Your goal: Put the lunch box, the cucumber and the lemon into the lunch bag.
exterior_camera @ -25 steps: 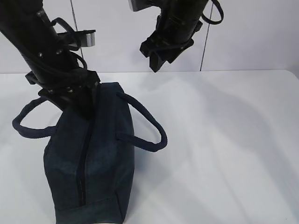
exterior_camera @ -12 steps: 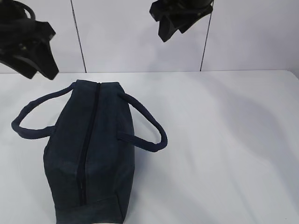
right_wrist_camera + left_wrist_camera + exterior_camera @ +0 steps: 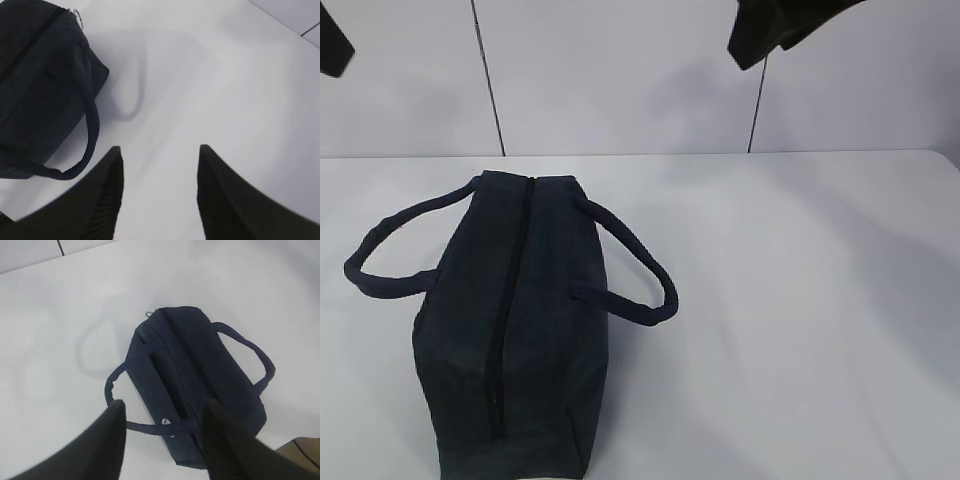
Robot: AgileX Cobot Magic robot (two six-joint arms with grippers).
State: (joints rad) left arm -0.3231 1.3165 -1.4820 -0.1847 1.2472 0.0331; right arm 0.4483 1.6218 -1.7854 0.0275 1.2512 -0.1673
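The navy lunch bag (image 3: 510, 320) stands on the white table with its top zipper (image 3: 510, 300) closed and both loop handles (image 3: 630, 270) lying out to the sides. The lunch box, the cucumber and the lemon are out of view. High above the bag, my left gripper (image 3: 162, 407) is open and empty; the bag (image 3: 195, 375) and its white logo (image 3: 165, 422) show below. Off to the bag's right, my right gripper (image 3: 159, 152) hangs open and empty over bare table, with the bag (image 3: 40, 85) at the upper left. Only dark edges of the arms (image 3: 770, 25) reach the exterior view.
A white table (image 3: 800, 300) spreads to the right of the bag, with a pale panelled wall (image 3: 620, 80) behind it. A tan object (image 3: 302, 452) peeks in at the lower right corner of the left wrist view.
Both arms have risen away from the bag, the left one up and to the left off its top, the right one up and to the right. The bag has stayed in place, zipped.
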